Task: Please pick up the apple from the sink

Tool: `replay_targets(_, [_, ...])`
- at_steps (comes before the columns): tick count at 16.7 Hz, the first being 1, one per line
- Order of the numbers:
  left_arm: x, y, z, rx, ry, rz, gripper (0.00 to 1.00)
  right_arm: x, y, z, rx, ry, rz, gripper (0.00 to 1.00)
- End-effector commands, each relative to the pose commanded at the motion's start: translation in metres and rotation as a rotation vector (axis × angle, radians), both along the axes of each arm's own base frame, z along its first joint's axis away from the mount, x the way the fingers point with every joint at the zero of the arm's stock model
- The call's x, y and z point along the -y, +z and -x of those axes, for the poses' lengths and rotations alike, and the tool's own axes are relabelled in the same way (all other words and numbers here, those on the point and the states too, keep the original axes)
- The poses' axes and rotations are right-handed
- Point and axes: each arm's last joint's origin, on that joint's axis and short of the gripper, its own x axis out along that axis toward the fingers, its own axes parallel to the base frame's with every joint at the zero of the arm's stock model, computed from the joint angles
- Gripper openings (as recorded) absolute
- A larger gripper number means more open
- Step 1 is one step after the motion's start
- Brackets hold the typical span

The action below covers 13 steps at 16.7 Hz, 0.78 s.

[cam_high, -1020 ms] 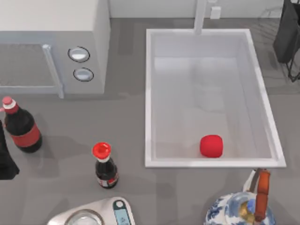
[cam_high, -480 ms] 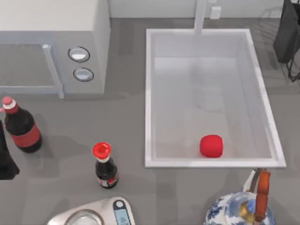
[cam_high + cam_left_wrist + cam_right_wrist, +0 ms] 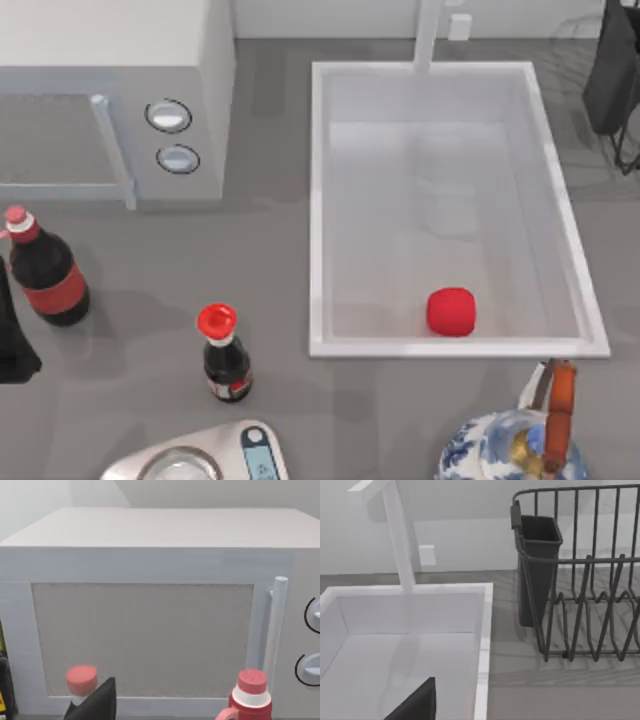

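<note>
Nothing done yet: apple [image 3: 451, 311] sits untouched on sink [image 3: 316, 200] floor, lower right of top view, near front wall. Can't tell if either of my grippers is spread. Reach, grasp, lift all left.

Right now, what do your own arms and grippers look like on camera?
Very little shows. The left arm is a matte black, angular shape at the table's left edge. Each wrist view catches one dark charcoal wedge: left gripper, right gripper. No cables or markings visible.

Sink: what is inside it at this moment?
The sink holds one thing, the apple, lying on its floor close to the near wall. The rest of the floor looks bare.
</note>
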Motion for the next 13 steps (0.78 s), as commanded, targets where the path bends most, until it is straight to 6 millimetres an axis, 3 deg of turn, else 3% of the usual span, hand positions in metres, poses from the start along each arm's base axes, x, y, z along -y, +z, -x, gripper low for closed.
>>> replay_targets(3, [0.000,0.000,0.000,0.000,0.000,0.000,1.00,-0.009,0.032,-0.019,-0.181,0.044,-0.042,1.00])
replay_targets(7, [0.000,0.000,0.000,0.000,0.000,0.000,1.00,-0.034,0.065,-0.073,-0.499,0.088,-0.077,1.00])
replay_targets(10, [0.000,0.000,0.000,0.000,0.000,0.000,1.00,-0.065,0.068,-0.127,-0.758,0.096,-0.074,1.00])
replay_targets(13, [0.000,0.000,0.000,0.000,0.000,0.000,1.00,-0.103,0.049,-0.179,-1.000,0.081,-0.044,1.00])
